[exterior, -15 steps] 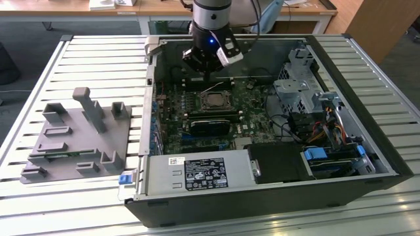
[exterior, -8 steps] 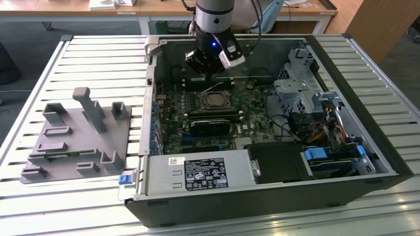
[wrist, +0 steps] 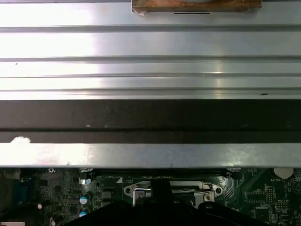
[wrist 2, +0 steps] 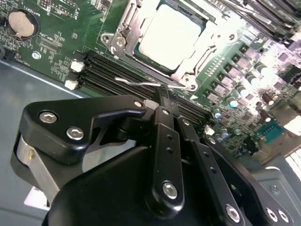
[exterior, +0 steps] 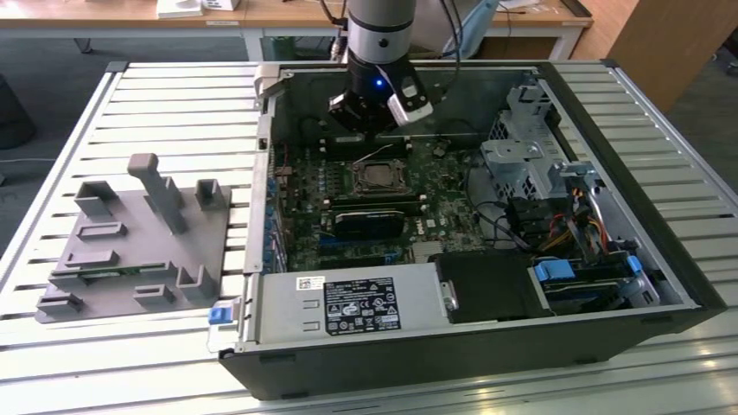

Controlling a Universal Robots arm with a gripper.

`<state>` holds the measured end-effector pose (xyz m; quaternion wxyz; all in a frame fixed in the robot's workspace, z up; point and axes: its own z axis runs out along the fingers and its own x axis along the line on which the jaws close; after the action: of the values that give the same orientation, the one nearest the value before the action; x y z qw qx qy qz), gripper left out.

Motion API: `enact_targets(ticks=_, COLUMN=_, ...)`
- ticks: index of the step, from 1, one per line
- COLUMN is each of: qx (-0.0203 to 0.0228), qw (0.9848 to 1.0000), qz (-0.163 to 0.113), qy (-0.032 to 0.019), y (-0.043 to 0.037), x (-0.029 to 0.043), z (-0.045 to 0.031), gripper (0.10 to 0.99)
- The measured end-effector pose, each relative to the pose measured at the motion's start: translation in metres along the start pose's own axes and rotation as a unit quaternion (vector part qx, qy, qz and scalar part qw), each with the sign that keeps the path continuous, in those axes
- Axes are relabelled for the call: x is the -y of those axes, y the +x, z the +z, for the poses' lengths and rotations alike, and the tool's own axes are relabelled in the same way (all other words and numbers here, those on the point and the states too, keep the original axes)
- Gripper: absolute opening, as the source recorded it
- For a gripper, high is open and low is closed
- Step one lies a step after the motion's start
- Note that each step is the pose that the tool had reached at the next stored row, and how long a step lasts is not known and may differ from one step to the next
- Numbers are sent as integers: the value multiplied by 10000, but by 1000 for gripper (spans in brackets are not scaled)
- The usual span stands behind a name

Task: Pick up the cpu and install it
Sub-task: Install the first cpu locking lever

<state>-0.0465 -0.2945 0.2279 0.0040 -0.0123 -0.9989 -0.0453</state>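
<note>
The cpu (wrist 2: 171,35) lies flat in the motherboard socket, its silvery top showing inside the metal frame (wrist 2: 117,40). In the exterior view the cpu (exterior: 375,179) sits mid-board inside the open computer case. My gripper (wrist 2: 162,94) hangs low over the board just beside the socket, jaws shut with nothing visible between them. Its tip is close to the thin wire socket lever (wrist 2: 141,84), and I cannot tell if they touch. The exterior view puts the gripper (exterior: 369,131) just behind the socket. The first wrist view catches the socket frame (wrist: 141,192) behind the dark fingers (wrist: 162,188).
Black memory slots (wrist 2: 101,75) run right next to the socket. A drive cage (exterior: 524,164) and cables (exterior: 554,225) fill the case at the exterior view's right, with a power supply (exterior: 334,307) in front. A grey fixture (exterior: 127,242) holding a green memory stick (exterior: 110,273) lies on the slatted table (exterior: 69,130).
</note>
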Motion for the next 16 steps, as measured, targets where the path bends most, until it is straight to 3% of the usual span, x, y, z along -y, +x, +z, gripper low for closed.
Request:
enact_targets(ticks=6, qx=0, qw=10000, qz=0, qy=0, y=-75, x=-15, z=37, gripper=106)
enact_targets(ticks=16, qx=0, qw=10000, qz=0, qy=9, y=-135, x=-28, z=79, gripper=106)
